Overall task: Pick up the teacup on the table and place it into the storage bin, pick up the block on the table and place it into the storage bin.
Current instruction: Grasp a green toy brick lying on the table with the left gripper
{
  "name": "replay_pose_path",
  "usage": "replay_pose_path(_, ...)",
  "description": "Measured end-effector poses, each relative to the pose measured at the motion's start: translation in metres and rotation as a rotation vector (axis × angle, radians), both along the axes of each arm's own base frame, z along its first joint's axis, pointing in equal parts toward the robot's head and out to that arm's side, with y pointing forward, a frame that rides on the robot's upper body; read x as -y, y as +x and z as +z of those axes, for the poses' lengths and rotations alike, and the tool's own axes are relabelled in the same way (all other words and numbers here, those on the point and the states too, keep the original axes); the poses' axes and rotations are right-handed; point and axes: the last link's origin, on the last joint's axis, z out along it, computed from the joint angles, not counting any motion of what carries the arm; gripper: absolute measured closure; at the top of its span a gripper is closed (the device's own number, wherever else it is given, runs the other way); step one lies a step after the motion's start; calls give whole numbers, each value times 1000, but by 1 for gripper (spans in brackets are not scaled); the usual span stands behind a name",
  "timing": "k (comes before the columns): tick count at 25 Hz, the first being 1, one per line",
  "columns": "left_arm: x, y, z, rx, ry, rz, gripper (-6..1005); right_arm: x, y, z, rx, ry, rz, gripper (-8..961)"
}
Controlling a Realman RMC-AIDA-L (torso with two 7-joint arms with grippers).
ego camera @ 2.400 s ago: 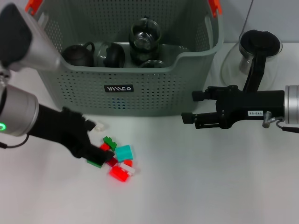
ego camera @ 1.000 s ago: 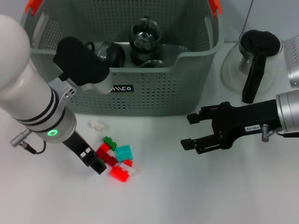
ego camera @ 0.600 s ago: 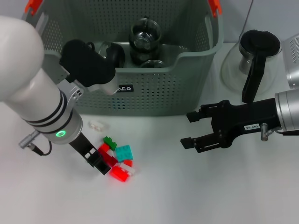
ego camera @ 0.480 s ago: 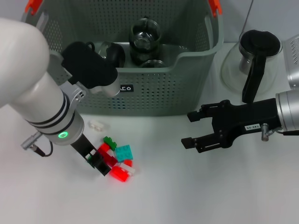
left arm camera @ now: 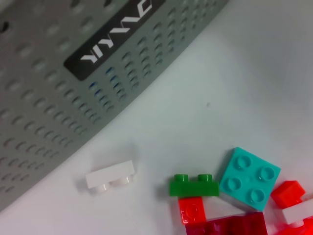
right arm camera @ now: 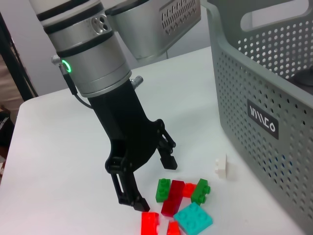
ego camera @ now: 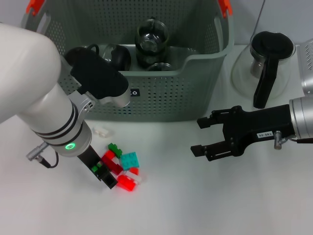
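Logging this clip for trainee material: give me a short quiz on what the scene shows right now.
1. True or false: the left end effector is open, down at the block pile.
2. Where is the small white block? A: in the right end effector. B: on the table, between the storage bin and the pile. C: on top of the pile.
3. Fill in: the right end effector is open and holds ____.
Key: 1 true; 2 B; 3 nothing.
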Motion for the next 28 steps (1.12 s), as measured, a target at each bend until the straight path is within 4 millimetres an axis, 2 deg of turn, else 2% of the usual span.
replay_pose_path(28,-7,-3,-3,-5,9,-14,81,-1,-1,2,-12,13,-3,101)
